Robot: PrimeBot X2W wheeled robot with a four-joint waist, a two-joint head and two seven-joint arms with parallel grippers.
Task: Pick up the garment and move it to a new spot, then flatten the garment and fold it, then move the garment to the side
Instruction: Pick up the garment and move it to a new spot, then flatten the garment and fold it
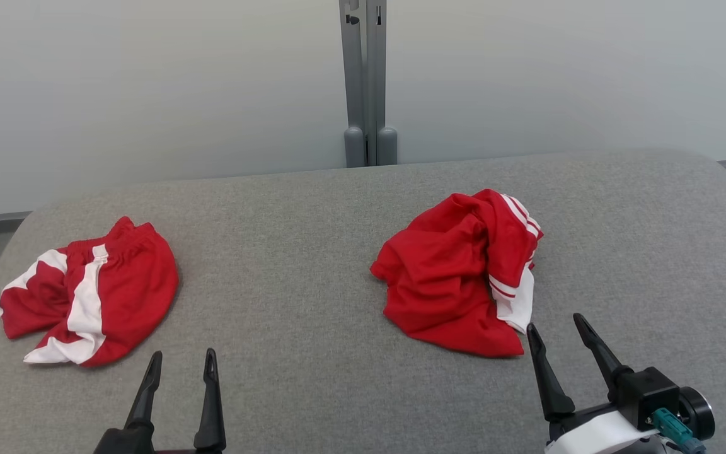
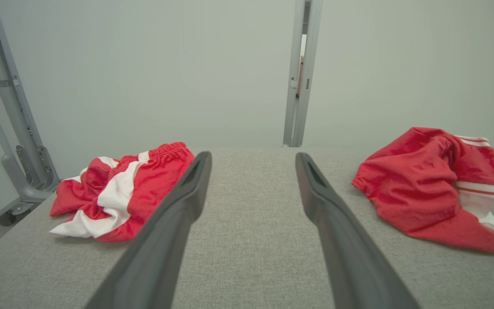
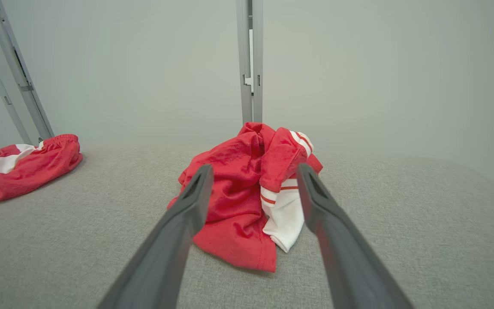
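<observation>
A crumpled red garment with white striped trim (image 1: 460, 271) lies on the right half of the grey table (image 1: 312, 252); it also fills the middle of the right wrist view (image 3: 247, 193) and sits at the right in the left wrist view (image 2: 431, 184). My right gripper (image 1: 555, 328) stands open just in front of its near white edge, fingers apart and nothing between them (image 3: 253, 171). A second crumpled red and white garment (image 1: 89, 293) lies at the table's left. My left gripper (image 1: 183, 359) is open near the front edge, to the right of that garment, pointing at bare table (image 2: 253, 159).
A grey metal post (image 1: 366, 82) rises behind the table's far edge against a pale wall. Slanted grey frame bars (image 2: 2, 107) stand off the table's left side. Bare cloth lies between the two garments.
</observation>
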